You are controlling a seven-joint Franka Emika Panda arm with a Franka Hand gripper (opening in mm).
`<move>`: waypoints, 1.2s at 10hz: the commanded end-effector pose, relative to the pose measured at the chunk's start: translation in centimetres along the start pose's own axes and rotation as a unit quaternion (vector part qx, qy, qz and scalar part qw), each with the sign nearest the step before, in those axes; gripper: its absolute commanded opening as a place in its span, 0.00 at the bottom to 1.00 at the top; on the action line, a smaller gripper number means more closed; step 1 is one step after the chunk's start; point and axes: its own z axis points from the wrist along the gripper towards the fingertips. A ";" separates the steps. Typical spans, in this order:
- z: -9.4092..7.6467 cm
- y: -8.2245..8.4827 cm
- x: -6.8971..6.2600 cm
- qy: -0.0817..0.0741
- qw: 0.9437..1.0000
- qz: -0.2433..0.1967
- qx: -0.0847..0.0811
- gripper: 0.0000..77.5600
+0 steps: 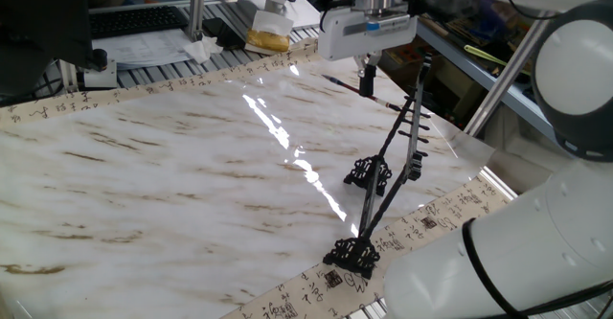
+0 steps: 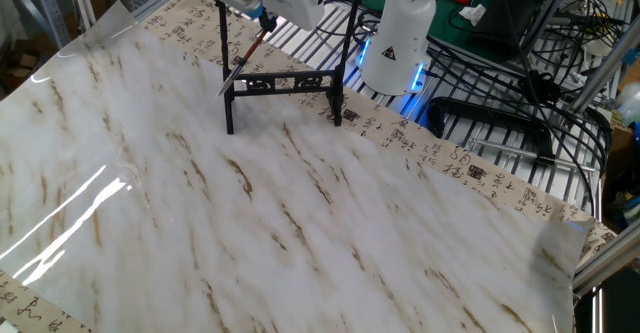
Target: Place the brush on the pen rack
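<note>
The gripper [image 1: 365, 76] has its fingers closed on the brush [image 2: 243, 58], held tilted in the air just beside the pen rack [image 1: 383, 180], near its upper bar. Risk: the hanging tip could knock a post and tip the light rack, or the loop could miss a peg. Cables and metal frames lie behind the rack; the marble table [image 1: 172, 185] around the rack holds nothing else.

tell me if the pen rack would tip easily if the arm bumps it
Probably yes: the pen rack is tall and thin, standing on two small scrolled feet. Its open wire frame looks light, so it might also slide on the glossy table.
</note>
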 end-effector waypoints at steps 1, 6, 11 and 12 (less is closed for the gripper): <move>-0.3 0.3 0.7 -0.010 1.000 0.000 0.006 0.01; -0.4 0.2 0.5 -0.018 1.000 -0.009 0.011 0.01; -0.8 -0.2 -0.1 -0.024 1.000 -0.002 0.010 0.01; -0.8 -0.2 -0.1 -0.024 1.000 -0.001 0.010 0.01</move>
